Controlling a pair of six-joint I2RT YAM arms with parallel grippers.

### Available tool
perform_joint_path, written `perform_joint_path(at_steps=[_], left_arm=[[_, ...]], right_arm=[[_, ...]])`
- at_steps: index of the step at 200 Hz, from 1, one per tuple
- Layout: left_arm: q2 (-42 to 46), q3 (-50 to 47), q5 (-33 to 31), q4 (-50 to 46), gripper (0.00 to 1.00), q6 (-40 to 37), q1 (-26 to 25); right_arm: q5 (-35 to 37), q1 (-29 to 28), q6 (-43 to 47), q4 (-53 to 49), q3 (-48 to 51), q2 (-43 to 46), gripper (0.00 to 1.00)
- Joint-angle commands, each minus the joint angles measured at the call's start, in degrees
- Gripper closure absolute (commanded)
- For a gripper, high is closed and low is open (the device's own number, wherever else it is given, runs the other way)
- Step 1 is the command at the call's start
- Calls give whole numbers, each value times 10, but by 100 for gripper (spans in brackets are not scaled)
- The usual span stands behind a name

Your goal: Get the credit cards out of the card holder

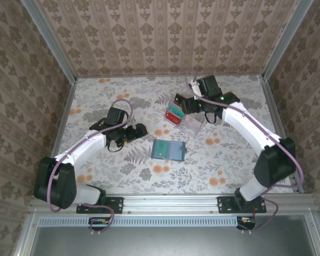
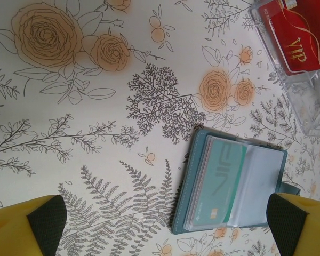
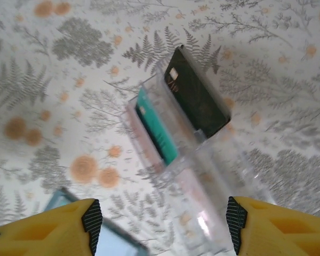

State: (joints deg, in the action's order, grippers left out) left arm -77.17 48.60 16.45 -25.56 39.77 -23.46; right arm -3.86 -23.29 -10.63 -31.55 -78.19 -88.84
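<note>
**Locating the card in the open holder**

The card holder (image 1: 169,150) lies open and flat on the desk (image 1: 96,101). A teal card (image 2: 220,178) sits in the slot of the panel on the left arm's side. The long side of this card runs parallel to the fold of the holder.

The left end effector (image 1: 140,130) hangs just beside the holder, to its left and a little beyond it. Its fingers are fully spread, with nothing between them.

The right end effector (image 3: 162,218) is beyond the holder, above the clear plastic box (image 3: 202,176), where a red card (image 2: 296,45) lies. Its fingers are apart too and hold nothing.

I judge the left arm to be nearer to the panel with the card.
</note>
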Motion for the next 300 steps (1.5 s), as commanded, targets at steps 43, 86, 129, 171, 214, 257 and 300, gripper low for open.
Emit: perform_joint_path(at_steps=[43,86,129,171,214,257,300], left_arm=[[-28,40,-25,-43,3,-36,-7],[-47,51,-22,-43,8,-36,-46],[-89,74,-1,-42,30,-42,-81],[-127,69,34,-8,52,-16,-95],[-149,64,62,24,69,-15,-104],[-173,70,54,27,77,-14,-109],[-191,65,42,31,78,-5,-111]], right_arm=[[-79,-89,-371,169,224,65,33],[-81,-168,-491,256,257,-10,46],[-54,-188,-518,261,259,-41,51],[-72,-186,-519,275,259,-86,61],[-82,-183,-500,276,248,-121,70],[-84,-176,-490,300,263,-125,78],[-89,-171,-476,307,269,-127,81]])
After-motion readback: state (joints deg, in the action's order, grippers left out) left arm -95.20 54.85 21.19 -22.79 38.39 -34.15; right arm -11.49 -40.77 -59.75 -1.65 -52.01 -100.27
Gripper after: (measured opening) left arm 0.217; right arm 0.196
